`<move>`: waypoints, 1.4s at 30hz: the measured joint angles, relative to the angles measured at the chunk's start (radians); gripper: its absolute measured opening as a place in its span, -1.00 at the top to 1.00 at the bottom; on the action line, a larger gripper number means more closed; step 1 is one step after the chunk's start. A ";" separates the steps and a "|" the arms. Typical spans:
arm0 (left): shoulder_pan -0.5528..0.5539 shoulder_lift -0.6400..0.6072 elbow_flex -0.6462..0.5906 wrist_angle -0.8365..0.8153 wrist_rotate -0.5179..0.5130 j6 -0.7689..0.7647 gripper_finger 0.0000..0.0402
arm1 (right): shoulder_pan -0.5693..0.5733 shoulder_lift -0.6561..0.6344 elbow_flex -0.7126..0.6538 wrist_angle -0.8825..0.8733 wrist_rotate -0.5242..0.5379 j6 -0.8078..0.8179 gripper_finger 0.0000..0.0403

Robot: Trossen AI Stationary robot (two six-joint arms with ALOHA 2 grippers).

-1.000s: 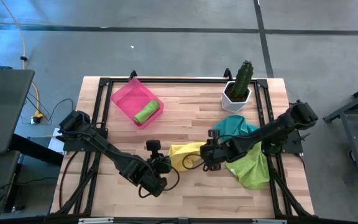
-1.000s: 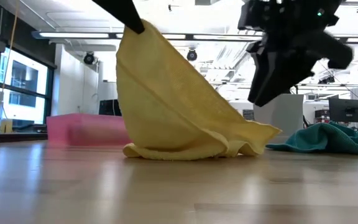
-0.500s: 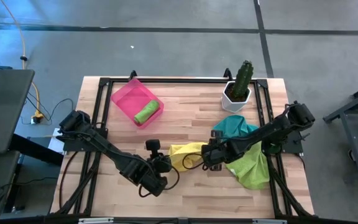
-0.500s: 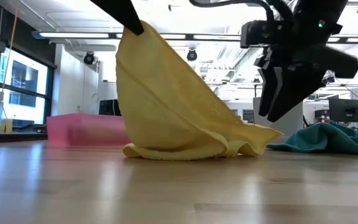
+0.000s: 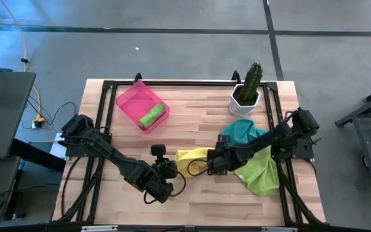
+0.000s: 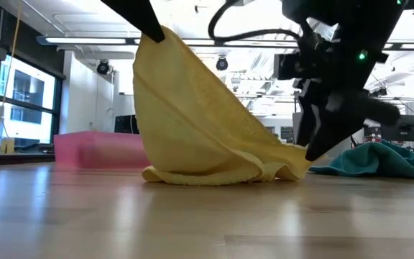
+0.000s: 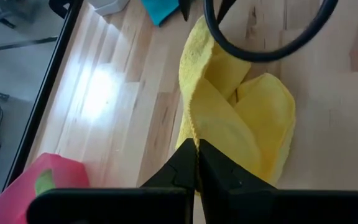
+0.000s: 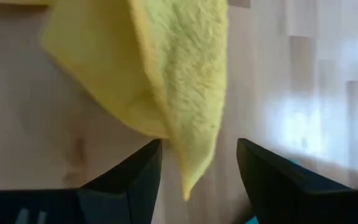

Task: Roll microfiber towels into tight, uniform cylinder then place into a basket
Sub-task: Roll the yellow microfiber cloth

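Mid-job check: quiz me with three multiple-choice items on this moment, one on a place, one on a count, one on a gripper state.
1. Where does the rolled lime green towel lie?
A. In the shallow bright pink plastic basket
B. Beside the cactus pot
C. Under the left arm

2. How many towels lie loose by the right arm, not counting the yellow one?
A. None
B. Two
C. Four

3. How does the left gripper stand?
A. Open above the table
B. Shut on the yellow towel
C. Shut on nothing

Key: 1 A, the rolled lime green towel sits inside the basket. 2 B, a teal towel and a lime green towel. 3 B, the left gripper pinches the yellow towel, lifting one corner.
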 joint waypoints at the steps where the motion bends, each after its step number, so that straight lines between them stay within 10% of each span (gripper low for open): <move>1: 0.000 0.000 0.000 0.001 0.000 0.000 1.00 | 0.000 0.007 0.000 -0.002 0.022 -0.001 0.00; 9: -0.004 0.000 0.000 0.001 0.000 0.000 1.00 | -0.023 0.032 0.000 -0.007 0.063 -0.004 0.11; 17: -0.005 0.000 0.000 -0.002 -0.001 0.000 1.00 | -0.017 0.032 0.000 -0.013 0.042 -0.003 0.93; 42: 0.097 -0.201 0.028 -0.045 -0.219 0.136 1.00 | -0.013 -0.232 0.259 -0.391 0.311 -0.099 1.00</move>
